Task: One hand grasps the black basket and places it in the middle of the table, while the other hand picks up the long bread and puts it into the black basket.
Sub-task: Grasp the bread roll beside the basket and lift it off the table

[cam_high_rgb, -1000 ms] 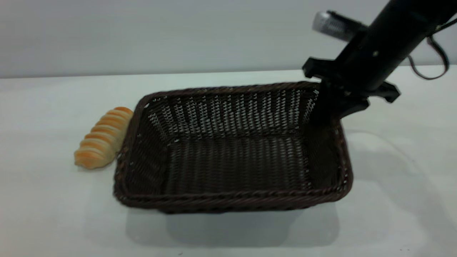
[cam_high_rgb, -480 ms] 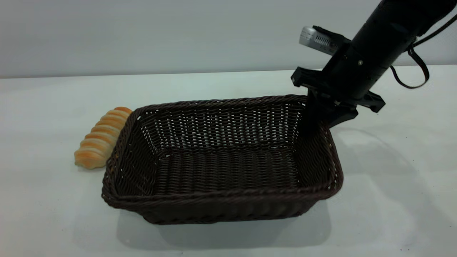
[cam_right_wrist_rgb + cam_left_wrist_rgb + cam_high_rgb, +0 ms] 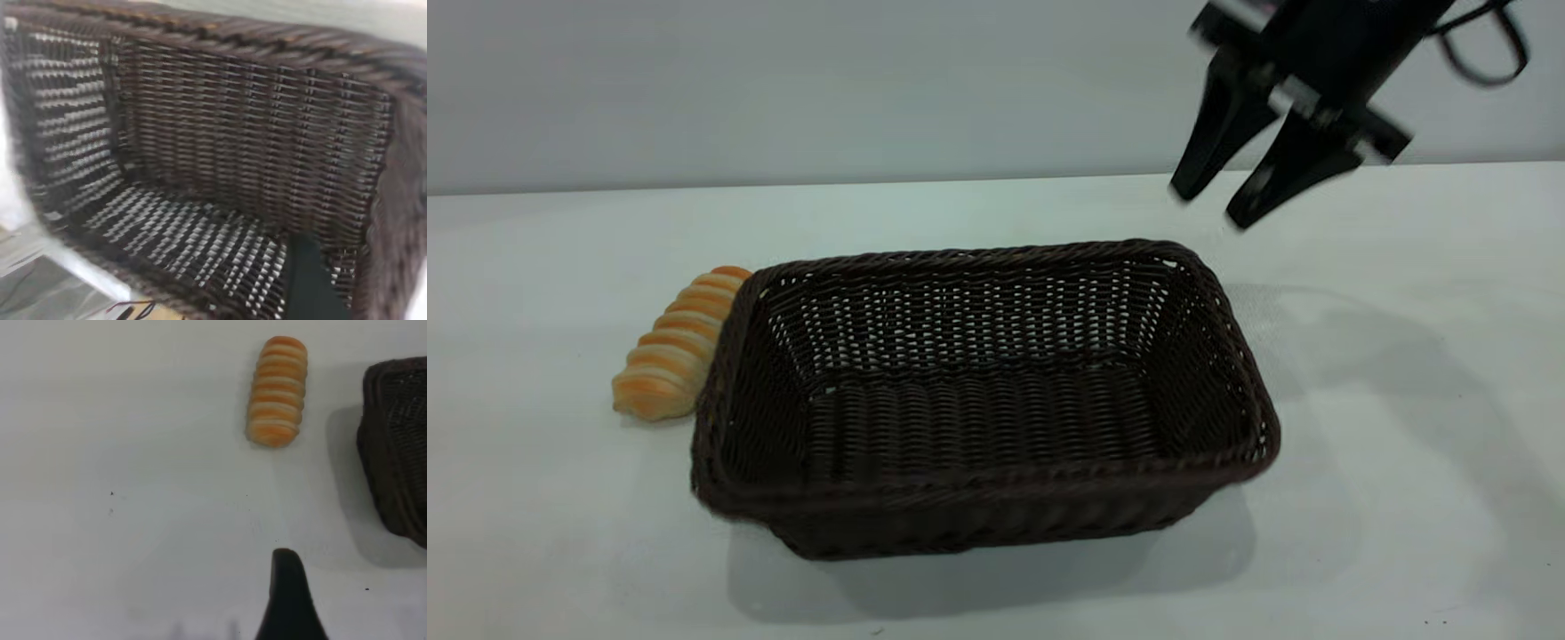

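The black basket [image 3: 978,520] stands flat on the table [image 3: 1405,462], empty. It also shows in the left wrist view [image 3: 397,453] and fills the right wrist view [image 3: 253,120]. The long bread [image 3: 676,347] lies on the table a short gap away from the basket's left end, and shows clear in the left wrist view [image 3: 277,392]. My right gripper [image 3: 1214,203] is open and empty, in the air above the basket's far right corner, apart from the rim. My left gripper [image 3: 287,600] hovers over bare table at some distance from the bread; it is out of the exterior view.
A grey wall runs behind the table's far edge. Bare tabletop [image 3: 560,498] lies left of and in front of the bread and to the right of the basket. A few tiny dark specks [image 3: 111,494] dot the surface.
My right gripper has let go of the basket's far right rim, opened and risen. The basket has dropped from a tilt to flat on the table. The bread has not moved.
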You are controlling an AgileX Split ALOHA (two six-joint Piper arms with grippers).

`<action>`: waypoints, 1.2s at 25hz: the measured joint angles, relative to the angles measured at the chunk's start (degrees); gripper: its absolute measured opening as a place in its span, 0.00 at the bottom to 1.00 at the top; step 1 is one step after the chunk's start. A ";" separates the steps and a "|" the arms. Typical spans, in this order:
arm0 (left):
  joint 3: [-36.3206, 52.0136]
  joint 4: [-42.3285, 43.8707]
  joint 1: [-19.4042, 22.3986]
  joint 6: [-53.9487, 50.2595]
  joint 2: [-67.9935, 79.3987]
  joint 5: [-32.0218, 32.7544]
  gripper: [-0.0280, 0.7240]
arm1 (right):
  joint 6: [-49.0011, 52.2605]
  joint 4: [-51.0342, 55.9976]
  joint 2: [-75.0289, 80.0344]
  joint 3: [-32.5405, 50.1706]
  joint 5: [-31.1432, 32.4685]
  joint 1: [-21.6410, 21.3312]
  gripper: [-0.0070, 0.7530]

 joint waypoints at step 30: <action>-23.85 -12.52 0.00 19.74 56.85 -4.74 0.74 | 7.87 -27.65 -48.52 16.42 5.48 1.99 0.59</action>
